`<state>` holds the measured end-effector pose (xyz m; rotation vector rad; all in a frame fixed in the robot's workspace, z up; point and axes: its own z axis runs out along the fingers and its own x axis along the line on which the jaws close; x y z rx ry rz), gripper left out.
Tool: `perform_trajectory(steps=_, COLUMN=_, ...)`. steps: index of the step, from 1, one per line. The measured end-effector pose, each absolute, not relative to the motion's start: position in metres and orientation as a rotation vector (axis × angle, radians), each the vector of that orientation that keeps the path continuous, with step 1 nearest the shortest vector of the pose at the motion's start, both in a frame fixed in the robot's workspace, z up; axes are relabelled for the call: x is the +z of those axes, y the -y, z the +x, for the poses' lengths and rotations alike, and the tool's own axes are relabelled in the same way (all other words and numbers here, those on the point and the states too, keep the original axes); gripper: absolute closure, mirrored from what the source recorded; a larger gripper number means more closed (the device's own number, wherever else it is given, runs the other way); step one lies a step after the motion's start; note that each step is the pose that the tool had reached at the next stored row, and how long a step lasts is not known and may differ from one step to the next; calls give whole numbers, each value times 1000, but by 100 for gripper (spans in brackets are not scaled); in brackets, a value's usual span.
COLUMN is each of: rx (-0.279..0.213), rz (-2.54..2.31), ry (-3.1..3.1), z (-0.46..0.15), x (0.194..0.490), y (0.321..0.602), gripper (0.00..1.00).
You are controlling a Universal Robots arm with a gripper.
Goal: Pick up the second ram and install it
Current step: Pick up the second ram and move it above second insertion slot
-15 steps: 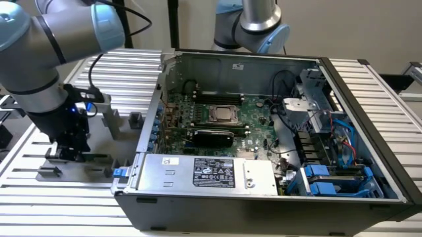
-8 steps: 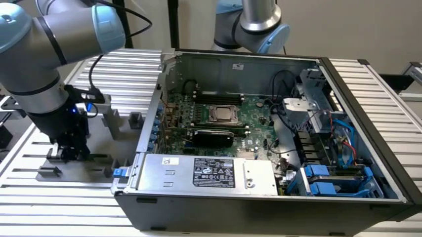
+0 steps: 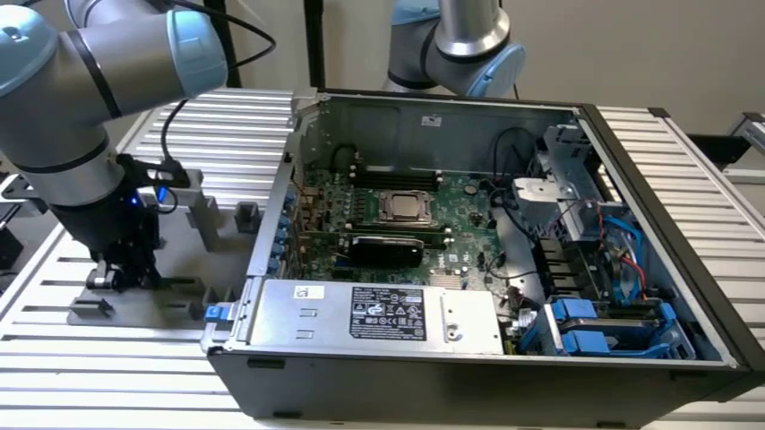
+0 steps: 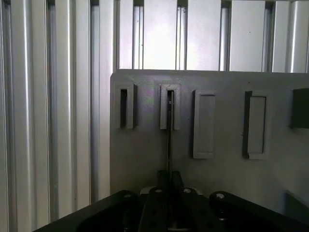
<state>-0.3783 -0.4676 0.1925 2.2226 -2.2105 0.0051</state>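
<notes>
Gripper (image 4: 169, 175) narrow, fingers pinched on the second ram (image 4: 169, 140). The ram is edge-on, far end seated in a slotted post (image 4: 169, 107) on the gray fixture plate (image 4: 140, 159). In the exterior view the gripper is low at frame left, down on the fixture, with the open computer case (image 3: 478, 381) to its right.

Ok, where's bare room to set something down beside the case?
Bare table slats on the camera's side of the gray fixture plate, at the exterior view's left; more slats past the computer case at the exterior view's right. Crowded: the plate's blocks around the gripper, and inside the case.
</notes>
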Motion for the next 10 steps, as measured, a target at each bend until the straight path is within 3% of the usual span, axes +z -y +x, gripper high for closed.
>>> perform_trajectory(steps=10, rx=5, rz=2223, ry=2210, z=-378, x=193, y=468, gripper=100)
